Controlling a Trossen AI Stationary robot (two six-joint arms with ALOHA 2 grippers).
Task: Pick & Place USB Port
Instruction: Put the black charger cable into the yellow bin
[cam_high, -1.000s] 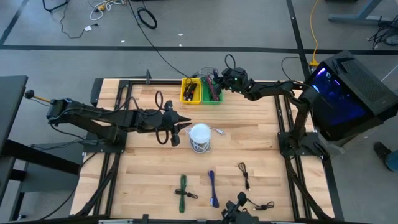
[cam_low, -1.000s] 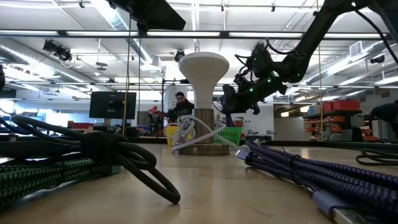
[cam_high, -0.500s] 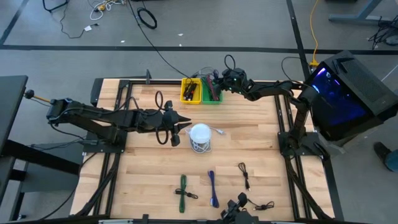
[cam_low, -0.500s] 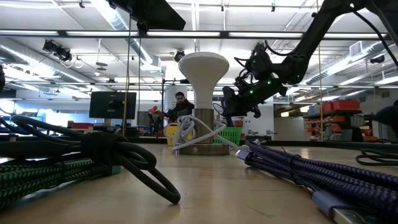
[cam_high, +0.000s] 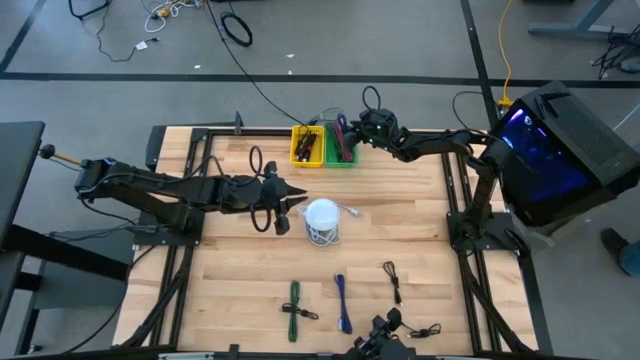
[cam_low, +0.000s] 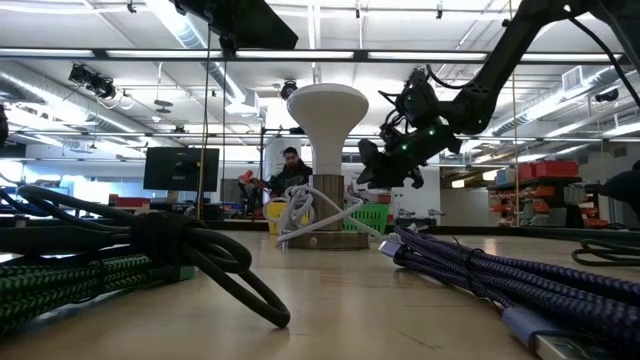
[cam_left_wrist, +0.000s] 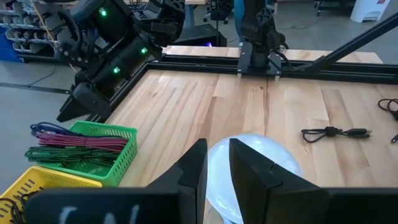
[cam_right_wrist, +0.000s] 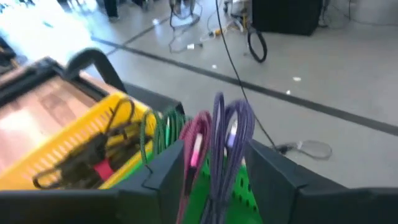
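Overhead, the job looks partly done: the green plastic basket (cam_high: 341, 147) and the yellow plastic basket (cam_high: 306, 146) at the far edge of the pale wooden worktop (cam_high: 400, 215) already hold cables, while a green braided cable (cam_high: 294, 304), a blue braided cable (cam_high: 342, 301) and two black cables (cam_high: 392, 279) lie along the near edge, unsorted by my judgement. The right tool (cam_high: 349, 128) reaches out over the green basket on a long, nearly level arm. The left tool (cam_high: 296, 202) is stretched towards the middle, just beside the white dome-topped cable stand (cam_high: 322, 218).

From worktop height, the right tool (cam_low: 375, 168) hangs above the green basket (cam_low: 372, 217), tipped downward, behind the white stand (cam_low: 326, 115). Coiled cables fill the foreground.

The left wrist camera shows the left tool (cam_left_wrist: 216, 167) with its fingers (cam_left_wrist: 194, 171) a narrow gap apart, gripping nothing, right above the white dome (cam_left_wrist: 249, 158). Beyond it the right arm's tool (cam_left_wrist: 78, 106) hovers over the green basket (cam_left_wrist: 99, 152).

The right wrist camera shows the right tool (cam_right_wrist: 214, 177) with fingers (cam_right_wrist: 163, 174) spread apart and a looped bundle of purple and pink USB cables (cam_right_wrist: 217, 134) standing between them over the green basket (cam_right_wrist: 245, 202). Whether the fingers touch the bundle I cannot tell; it seems to be at the point of release.
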